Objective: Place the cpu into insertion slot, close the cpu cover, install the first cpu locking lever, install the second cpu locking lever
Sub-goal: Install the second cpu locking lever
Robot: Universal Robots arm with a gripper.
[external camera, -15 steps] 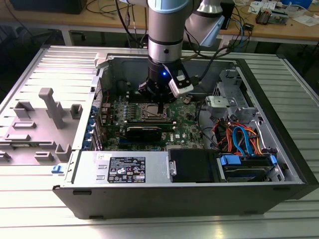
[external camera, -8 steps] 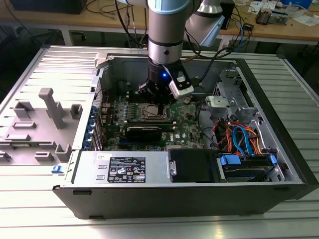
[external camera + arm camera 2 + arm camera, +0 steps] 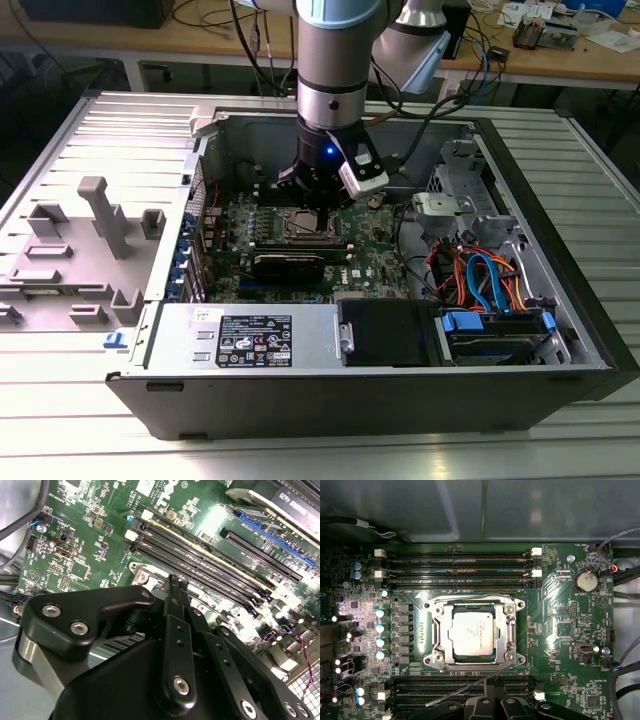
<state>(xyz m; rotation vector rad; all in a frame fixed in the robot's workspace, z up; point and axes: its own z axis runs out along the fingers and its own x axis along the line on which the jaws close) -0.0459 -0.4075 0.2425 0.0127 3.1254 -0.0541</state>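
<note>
cpu (image 3: 472,634) sitting flat in the insertion slot (image 3: 438,630) on the green board (image 3: 560,625), cpu cover (image 3: 509,625) down around it, thin lever (image 3: 465,687) sticking out loose beside the slot, claw (image 3: 492,705) pressed together right by that lever

Open PC case (image 3: 560,250) on slatted metal table (image 3: 330,450). Grey fixture with upright blocks stands at exterior view's left. Power supply (image 3: 250,340) along near wall; blue and orange cables (image 3: 490,280) at right. Coin cell (image 3: 585,580) near memory slots (image 3: 460,570).
</note>
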